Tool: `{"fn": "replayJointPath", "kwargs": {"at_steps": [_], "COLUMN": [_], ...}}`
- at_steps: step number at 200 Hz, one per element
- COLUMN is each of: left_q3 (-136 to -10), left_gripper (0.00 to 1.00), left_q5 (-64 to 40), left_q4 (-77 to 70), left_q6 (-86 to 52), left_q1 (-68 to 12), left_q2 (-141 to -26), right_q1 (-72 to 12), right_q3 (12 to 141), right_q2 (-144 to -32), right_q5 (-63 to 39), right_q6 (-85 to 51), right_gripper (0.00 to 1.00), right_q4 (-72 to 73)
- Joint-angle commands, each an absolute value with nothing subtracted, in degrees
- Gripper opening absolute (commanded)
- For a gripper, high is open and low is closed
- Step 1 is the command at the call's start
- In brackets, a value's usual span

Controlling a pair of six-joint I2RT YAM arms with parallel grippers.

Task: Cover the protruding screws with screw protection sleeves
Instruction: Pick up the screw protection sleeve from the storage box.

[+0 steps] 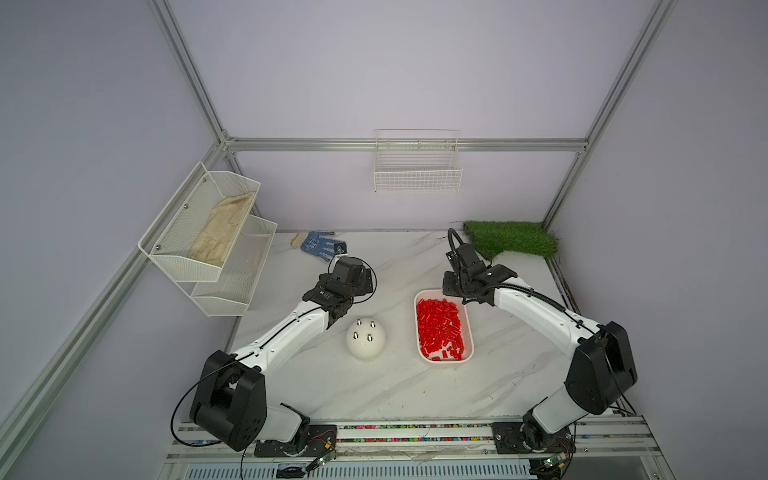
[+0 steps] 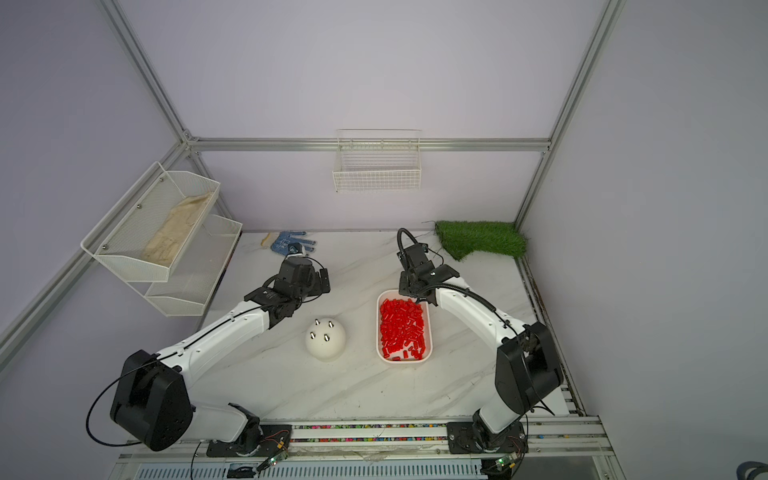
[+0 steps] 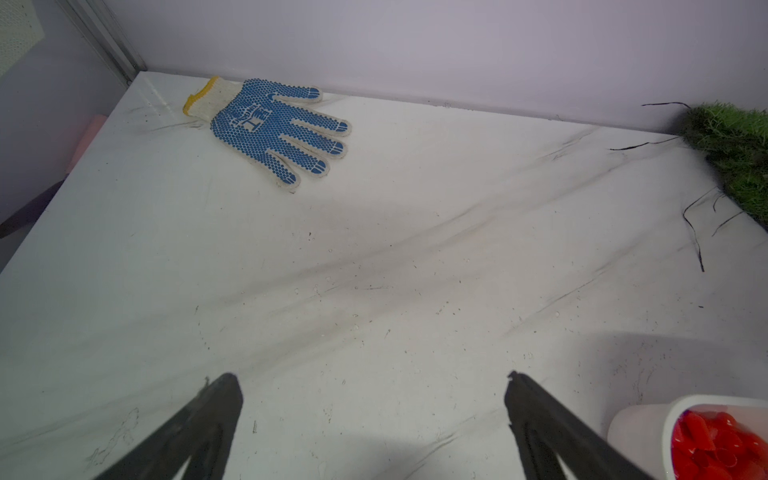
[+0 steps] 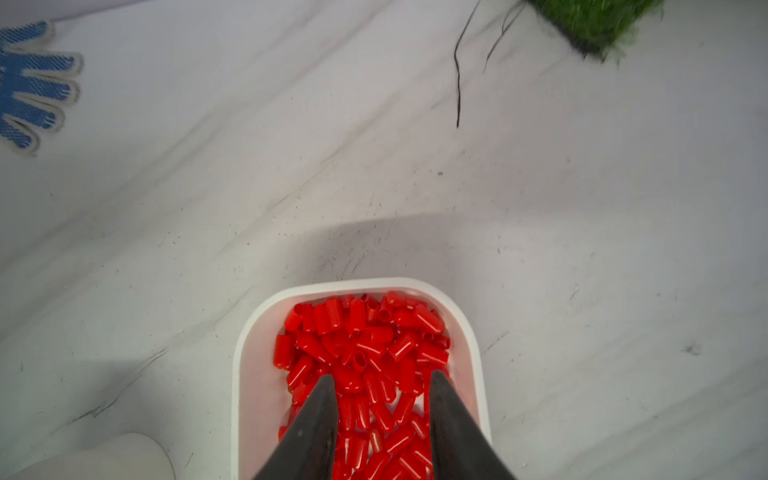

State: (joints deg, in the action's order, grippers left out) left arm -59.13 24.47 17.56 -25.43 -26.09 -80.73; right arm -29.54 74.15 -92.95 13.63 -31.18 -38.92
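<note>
A white dome [image 1: 365,347] [image 2: 325,349] stands mid-table with the protruding screws [image 1: 358,322] [image 2: 317,322] bare on its top. To its right, a white tray [image 1: 468,332] [image 4: 245,353] is filled with red screw protection sleeves [image 1: 440,328] [image 2: 401,328] [image 4: 361,345]. My right gripper [image 4: 381,376] is over the tray's far end, its fingers partly narrowed with tips above the pile and nothing between them. My left gripper [image 3: 374,384] is wide open over bare table behind the dome, holding nothing. The tray's corner [image 3: 640,424] shows beside it.
A blue dotted glove [image 1: 322,245] [image 3: 270,124] lies at the back left of the table. A green turf patch [image 1: 511,239] sits at the back right. A wire basket [image 1: 417,166] hangs on the rear wall. Mesh shelves [image 1: 203,224] hang on the left wall.
</note>
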Motion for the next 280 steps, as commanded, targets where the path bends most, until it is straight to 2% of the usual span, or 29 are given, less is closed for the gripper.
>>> {"fn": "replayJointPath", "kwargs": {"at_steps": [1, 67, 85, 199, 280], "left_q3": [-62.26, -60.11, -60.12, -59.51, -59.04], "left_gripper": [1.0, 1.0, 1.0, 1.0, 1.0], "left_q5": [25.37, 24.65, 24.53, 23.49, 24.26], "left_q4": [17.52, 14.23, 14.15, 13.62, 13.45], "left_q6": [-25.36, -26.17, -26.36, -26.89, -26.98], "left_q1": [-26.85, -27.48, -27.5, -27.85, -27.95], "left_q2": [-79.62, -78.31, -78.48, -79.1, -78.75], "right_q1": [-29.96, -30.57, -30.59, -30.51, -29.82], "right_q3": [72.55, 68.21, 67.2, 69.75, 71.62], "right_q2": [-94.81, -99.46, -99.89, -103.0, -105.12], "right_q5": [11.54, 8.63, 8.28, 10.14, 11.74], "right_q6": [-34.15, -33.93, -33.93, -40.71, -41.57], "right_gripper": [0.34, 0.19, 0.18, 0.24, 0.22], "right_q4": [-42.12, -40.54, -39.33, -36.92, -38.09]}}
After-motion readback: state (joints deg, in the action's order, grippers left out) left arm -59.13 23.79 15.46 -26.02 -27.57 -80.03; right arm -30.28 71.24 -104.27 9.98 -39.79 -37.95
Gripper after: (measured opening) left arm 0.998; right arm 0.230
